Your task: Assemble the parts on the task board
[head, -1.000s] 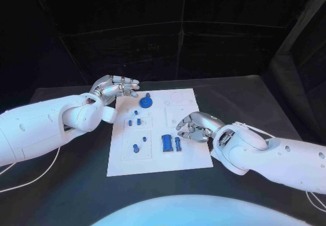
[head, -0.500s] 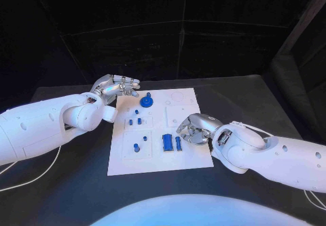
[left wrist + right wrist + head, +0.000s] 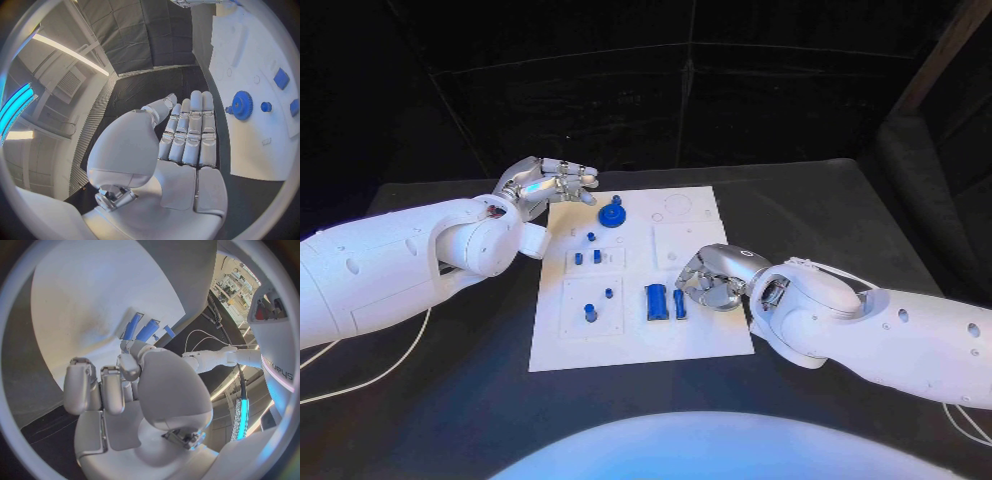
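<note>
A: How far along does the task board [image 3: 689, 345] look?

B: Partly filled, at a guess. A blue gear [image 3: 612, 215] sits on the far end, small blue pegs [image 3: 589, 258] stand mid-board, and 2 blue blocks [image 3: 655, 301] lie side by side near the right hand [image 3: 714, 277]. Whether those are seated, the pictures don't settle.

A: And the hands?

B: The right hand's fingers curl over the board just beside the slimmer block [image 3: 679, 304]; whether they pinch anything, one cannot tell. The left hand [image 3: 181, 140] hovers by the board's far corner, fingers straight and pressed together, holding nothing.
</note>
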Tool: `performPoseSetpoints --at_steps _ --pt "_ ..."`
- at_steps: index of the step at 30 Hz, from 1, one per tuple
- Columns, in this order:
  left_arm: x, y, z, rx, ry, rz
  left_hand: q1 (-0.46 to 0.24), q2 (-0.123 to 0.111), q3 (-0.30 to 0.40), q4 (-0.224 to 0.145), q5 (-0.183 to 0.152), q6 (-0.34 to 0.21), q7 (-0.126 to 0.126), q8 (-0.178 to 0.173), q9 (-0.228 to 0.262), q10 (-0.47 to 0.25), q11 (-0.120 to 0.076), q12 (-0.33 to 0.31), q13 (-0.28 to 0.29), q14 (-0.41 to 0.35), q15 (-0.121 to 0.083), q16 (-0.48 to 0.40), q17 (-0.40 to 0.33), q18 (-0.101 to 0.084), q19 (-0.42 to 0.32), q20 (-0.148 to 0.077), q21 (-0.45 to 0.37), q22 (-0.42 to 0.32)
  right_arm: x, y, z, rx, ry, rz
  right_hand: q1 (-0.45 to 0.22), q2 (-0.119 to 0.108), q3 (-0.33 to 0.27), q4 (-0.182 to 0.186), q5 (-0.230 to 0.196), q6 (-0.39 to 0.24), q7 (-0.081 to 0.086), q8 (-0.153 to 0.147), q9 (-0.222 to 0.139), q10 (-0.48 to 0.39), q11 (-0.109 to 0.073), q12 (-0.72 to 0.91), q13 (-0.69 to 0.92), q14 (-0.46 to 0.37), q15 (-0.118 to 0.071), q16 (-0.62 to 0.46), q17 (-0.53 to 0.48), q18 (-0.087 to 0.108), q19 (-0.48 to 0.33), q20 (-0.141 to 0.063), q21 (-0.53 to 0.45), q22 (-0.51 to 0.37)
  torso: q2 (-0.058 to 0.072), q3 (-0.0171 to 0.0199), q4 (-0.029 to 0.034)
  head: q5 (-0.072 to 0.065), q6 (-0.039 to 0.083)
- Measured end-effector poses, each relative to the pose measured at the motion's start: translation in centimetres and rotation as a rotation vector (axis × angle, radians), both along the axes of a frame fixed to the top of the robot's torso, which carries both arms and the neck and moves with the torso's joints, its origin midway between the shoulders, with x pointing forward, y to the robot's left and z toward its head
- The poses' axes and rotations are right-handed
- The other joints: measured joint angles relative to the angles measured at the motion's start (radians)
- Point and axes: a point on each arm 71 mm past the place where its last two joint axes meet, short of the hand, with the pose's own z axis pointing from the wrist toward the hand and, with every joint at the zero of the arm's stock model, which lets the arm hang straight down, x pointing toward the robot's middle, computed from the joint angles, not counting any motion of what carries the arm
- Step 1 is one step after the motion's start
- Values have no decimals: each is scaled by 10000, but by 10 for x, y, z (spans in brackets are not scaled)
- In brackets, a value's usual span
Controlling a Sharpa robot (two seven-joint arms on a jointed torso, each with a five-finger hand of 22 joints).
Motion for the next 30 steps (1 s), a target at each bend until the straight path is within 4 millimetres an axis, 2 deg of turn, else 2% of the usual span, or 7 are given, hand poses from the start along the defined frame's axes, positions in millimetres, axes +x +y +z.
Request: performPoseSetpoints --at_steps 17,24,26,30 --pt "0 0 0 6 4 8 0 0 0 0 0 -36 36 0 0 0 0 0 2 0 0 -39 -10 1 0 0 -40 -30 0 1 -2 -204 135 80 -64 15 148 -71 1 104 -36 0 -25 0 0 38 10 0 1 0 8 1 0 0 0 26 2 4 -3 -15 -34" --pt "0 0 0 9 9 9 0 0 0 0 0 -36 36 0 0 0 0 0 2 0 0 -39 -9 1 0 0 -40 -29 2 -1 -3 -260 94 38 -165 -47 221 -146 88 104 -36 1 -83 0 0 38 9 0 1 0 7 0 0 0 0 22 2 2 -2 -11 -33" --pt "0 0 0 10 11 10 0 0 0 0 0 -36 35 0 0 0 0 0 3 0 0 -39 -9 0 0 0 -40 -29 2 -1 -3 -271 75 13 -237 -77 294 -187 89 27 40 -40 -132 0 0 38 -13 0 1 0 7 1 0 0 0 3 2 -1 -2 -11 -34" --pt "0 0 0 11 15 11 0 0 0 0 0 -36 35 0 0 0 0 0 2 0 0 -38 -9 1 0 0 -40 -29 3 -1 -3 -255 17 -37 -447 -167 398 -214 36 -386 86 -57 -288 -8 9 18 -70 7 8 0 6 1 0 -1 0 -25 2 0 -2 -11 -34"
